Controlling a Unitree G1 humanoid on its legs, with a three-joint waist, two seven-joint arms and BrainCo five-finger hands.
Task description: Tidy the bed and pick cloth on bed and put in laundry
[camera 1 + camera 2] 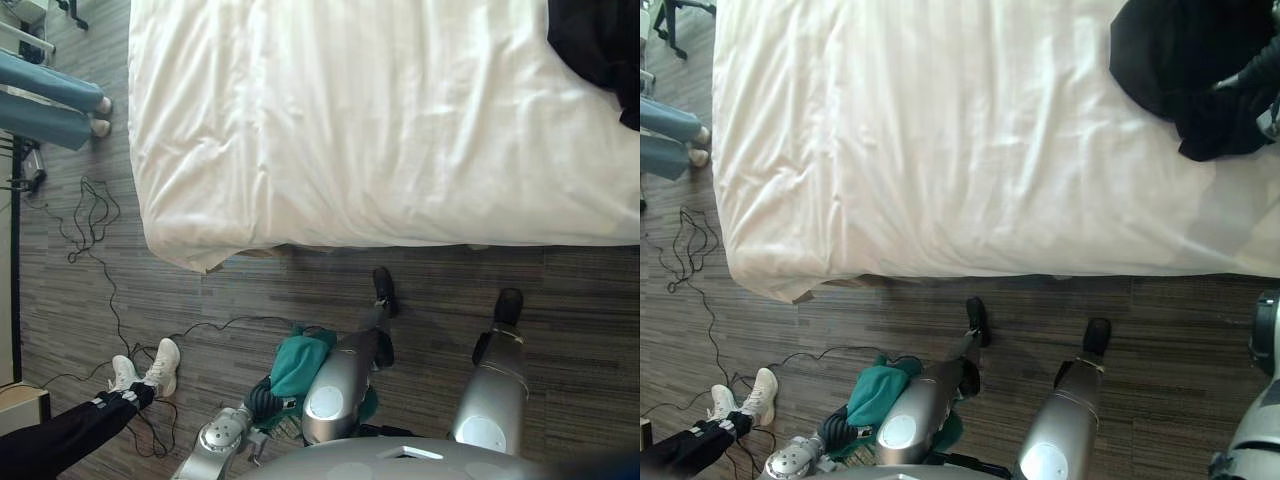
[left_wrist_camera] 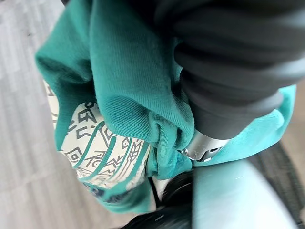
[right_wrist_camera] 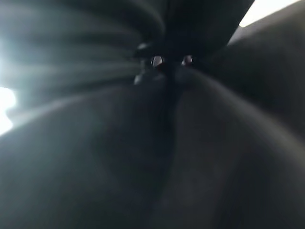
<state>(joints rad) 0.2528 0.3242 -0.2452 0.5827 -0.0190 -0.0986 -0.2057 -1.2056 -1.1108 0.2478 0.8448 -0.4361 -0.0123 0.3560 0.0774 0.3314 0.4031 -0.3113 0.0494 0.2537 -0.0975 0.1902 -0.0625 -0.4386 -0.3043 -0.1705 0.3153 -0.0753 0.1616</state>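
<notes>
A white sheet (image 1: 380,120) covers the bed. On it, at the view's upper right, lies a black cloth (image 1: 1175,70). My right hand (image 1: 1252,80) rests on that cloth at the view's right edge, and the right wrist view has dark cloth (image 3: 143,157) pressed close around the hand. Down by my left side, above the floor, a teal cloth (image 1: 300,362) with a patterned cream print (image 2: 102,150) hangs bunched. My left hand (image 2: 205,145) is shut on it, with the fabric gathered round its fingers.
Dark wood-look floor (image 1: 560,290) runs along the bed's near edge. One person in jeans (image 1: 50,105) stands at the far left, and another in white shoes (image 1: 145,370) at the lower left. Thin cables (image 1: 90,220) trail over the floor between them.
</notes>
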